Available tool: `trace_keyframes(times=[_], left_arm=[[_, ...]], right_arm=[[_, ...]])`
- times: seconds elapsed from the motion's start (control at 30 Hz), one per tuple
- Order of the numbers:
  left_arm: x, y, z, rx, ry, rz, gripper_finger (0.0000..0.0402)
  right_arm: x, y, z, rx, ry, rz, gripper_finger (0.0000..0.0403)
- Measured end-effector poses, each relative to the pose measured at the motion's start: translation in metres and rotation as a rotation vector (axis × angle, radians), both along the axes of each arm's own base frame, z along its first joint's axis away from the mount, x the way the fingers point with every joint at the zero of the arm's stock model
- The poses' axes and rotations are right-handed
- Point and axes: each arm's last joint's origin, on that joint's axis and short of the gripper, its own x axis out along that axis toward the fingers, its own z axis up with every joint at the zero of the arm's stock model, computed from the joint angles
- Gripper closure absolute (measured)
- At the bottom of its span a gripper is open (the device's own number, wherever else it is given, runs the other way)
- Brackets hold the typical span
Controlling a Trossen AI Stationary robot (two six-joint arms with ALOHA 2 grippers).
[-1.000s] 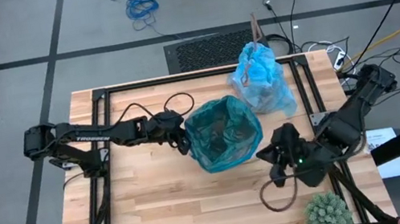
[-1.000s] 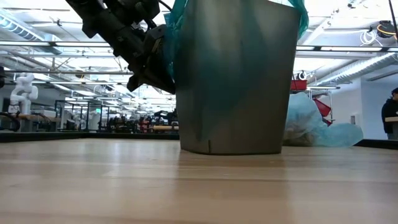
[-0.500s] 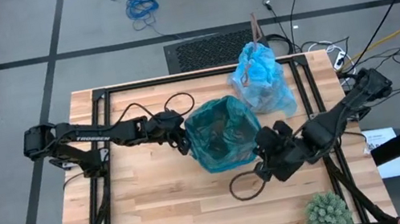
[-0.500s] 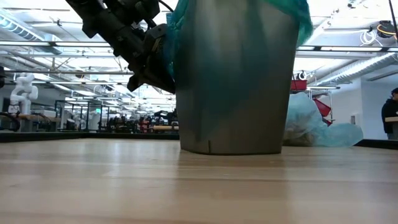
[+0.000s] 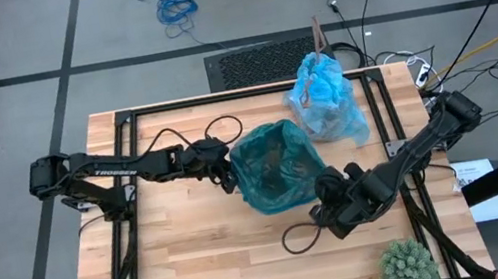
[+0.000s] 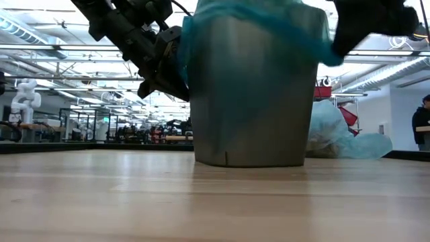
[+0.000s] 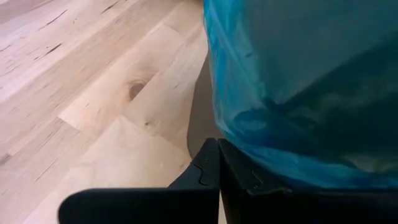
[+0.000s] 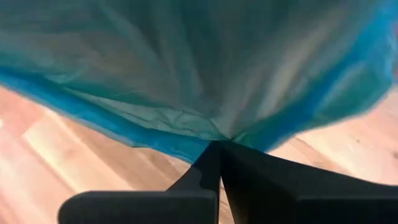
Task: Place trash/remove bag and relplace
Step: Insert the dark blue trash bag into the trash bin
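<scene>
A dark bin [image 6: 252,94] stands mid-table, lined with a teal-green plastic bag [image 5: 274,166] whose edge folds over the rim. My left gripper [image 5: 230,173] is shut at the bin's left rim. My right gripper [image 5: 319,190] is shut on the same bag at the bin's near-right side and shows dark and blurred in the low view [image 6: 339,47]. The pale sky-blue bag [image 5: 326,96], knotted with brown trash showing through it, rests on its bottom at the far right of the table [image 6: 342,138]. My left gripper's shut fingertips [image 7: 217,155] sit against the folded-over edge of the teal-green bag [image 7: 249,149] at the bin's left rim, slanting down from the table's left. One finger covers the pinch itself. My right gripper pinches the teal-green bag's overhanging edge [image 8: 219,135] between its two fingertips, slanting down from the table's near right. Folds of film run taut from the pinch up to the rim. One layer or several, I cannot tell.
A spiky green ball [image 5: 407,263] lies at the near right corner. A black cable loop [image 5: 296,238] hangs from my right arm over the table. Black frame rails [image 5: 134,179] run along the table's sides. A person [image 6: 422,121] stands in the room beyond.
My right gripper has gone down and toward the table's left, closing on the bin's near-right side and tipping further downward. It drew the teal-green bag's edge down over the right rim. The cable loop swung left with it.
</scene>
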Motion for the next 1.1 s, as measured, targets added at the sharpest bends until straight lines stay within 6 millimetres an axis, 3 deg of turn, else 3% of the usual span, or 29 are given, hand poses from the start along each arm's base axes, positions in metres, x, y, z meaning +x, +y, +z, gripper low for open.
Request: trace_keyframes(times=[0.13,0.33,0.57,0.87,1.1], left_arm=[[0.0,0.001,0.0,0.002,-0.001,0.006,0.0402],[-0.005,0.005,0.011,0.009,-0.042,0.017,0.0402],[-0.015,0.011,0.002,0.026,0.094,0.031,0.0402],[-0.015,0.012,-0.002,0.03,0.117,0.021,0.0402],[-0.05,0.022,0.05,0.069,-0.033,0.114,0.0402]], right_arm=[[-0.003,-0.002,-0.018,0.033,-0.018,-0.07,0.0403],[0.005,0.003,-0.015,0.092,-0.119,-0.067,0.0403],[0.012,0.013,0.01,0.112,-0.224,-0.044,0.0403],[0.011,0.025,0.044,0.066,-0.281,0.059,0.0403],[0.012,0.026,0.059,0.036,-0.295,0.098,0.0403]])
